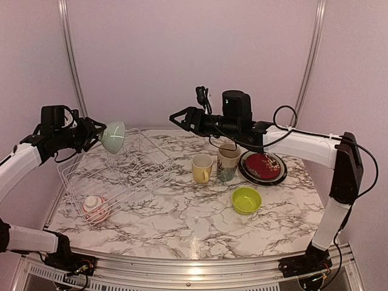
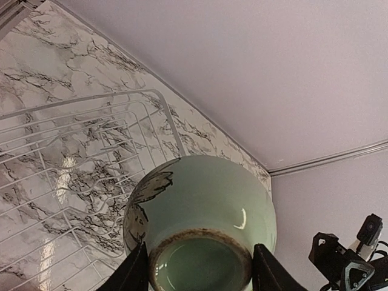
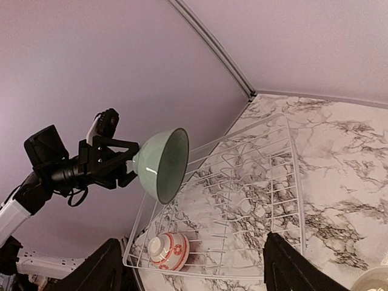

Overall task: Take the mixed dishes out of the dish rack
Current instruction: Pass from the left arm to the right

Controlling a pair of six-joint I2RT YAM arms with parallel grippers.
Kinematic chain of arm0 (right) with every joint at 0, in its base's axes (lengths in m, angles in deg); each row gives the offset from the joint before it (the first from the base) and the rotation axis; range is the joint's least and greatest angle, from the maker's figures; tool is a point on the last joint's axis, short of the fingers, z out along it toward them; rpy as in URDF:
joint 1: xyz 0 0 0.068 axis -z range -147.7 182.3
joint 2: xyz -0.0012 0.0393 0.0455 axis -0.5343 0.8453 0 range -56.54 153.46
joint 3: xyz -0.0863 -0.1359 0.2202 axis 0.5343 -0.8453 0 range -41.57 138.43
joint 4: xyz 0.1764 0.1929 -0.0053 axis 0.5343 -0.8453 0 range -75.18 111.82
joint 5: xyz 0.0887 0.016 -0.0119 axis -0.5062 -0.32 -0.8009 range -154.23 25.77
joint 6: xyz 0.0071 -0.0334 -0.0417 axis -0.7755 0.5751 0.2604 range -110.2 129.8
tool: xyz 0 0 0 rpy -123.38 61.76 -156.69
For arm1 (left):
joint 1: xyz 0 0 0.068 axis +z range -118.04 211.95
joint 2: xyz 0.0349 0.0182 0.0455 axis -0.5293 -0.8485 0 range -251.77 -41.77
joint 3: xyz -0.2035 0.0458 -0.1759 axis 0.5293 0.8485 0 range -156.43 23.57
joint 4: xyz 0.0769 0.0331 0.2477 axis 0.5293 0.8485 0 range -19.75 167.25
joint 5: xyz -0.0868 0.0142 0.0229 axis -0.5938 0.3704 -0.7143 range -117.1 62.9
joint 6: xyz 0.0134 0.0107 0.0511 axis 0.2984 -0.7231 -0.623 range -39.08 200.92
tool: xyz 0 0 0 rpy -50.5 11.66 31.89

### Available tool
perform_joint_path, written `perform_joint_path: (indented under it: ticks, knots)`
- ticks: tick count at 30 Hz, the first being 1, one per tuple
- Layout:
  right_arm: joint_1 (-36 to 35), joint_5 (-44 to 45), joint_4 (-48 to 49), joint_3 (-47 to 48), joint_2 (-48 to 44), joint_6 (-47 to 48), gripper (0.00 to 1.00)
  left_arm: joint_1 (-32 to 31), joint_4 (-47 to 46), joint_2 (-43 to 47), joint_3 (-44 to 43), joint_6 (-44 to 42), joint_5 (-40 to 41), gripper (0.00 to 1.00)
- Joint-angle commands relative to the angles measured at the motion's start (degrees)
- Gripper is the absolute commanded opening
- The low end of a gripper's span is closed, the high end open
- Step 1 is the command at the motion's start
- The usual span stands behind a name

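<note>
Bowl point(image 1: 113, 136) sits sideways between left fingers point(image 2: 130, 274), mouth facing right.

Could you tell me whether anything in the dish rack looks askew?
Yes: the red-patterned white bowl sits upside down in the near left corner of the white wire dish rack, instead of standing upright.

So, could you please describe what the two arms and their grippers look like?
Both arms have smooth white shells, as on the left arm and right arm, with black joints and black wrist housings. The left gripper and right gripper are black and angular. Thin black cables loop along the right arm.
</note>
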Motion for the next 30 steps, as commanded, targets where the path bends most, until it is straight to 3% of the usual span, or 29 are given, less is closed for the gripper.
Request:
perform_joint_path:
  ticks: [1, 8, 20, 23, 30]
  knots:
    - [-3.11, -6.84, 8.05, 8.03, 7.52, -6.91, 0.77, -2.82, -14.03, -0.49, 0.92, 5.11, -4.04, 0.25]
    - [-5.09, -11.89, 12.66, 17.58, 18.09, -11.49, 0.76, -6.54, -16.96, -2.11, 1.07, 6.52, -4.68, 0.24]
    - [-6.10, -14.67, 17.43, 19.67, 22.81, -16.10, 0.72, -12.80, -22.26, -5.29, 2.72, 9.47, -4.98, 0.23]
    - [-6.11, -14.91, 18.59, 19.71, 23.22, -17.00, 0.66, -14.03, -23.26, -5.91, 2.77, 9.92, -4.93, 0.22]
    - [-6.13, -15.21, 26.64, 16.35, 23.16, -21.46, 0.37, -15.66, -25.89, -7.13, 3.28, 10.80, -5.40, 0.22]
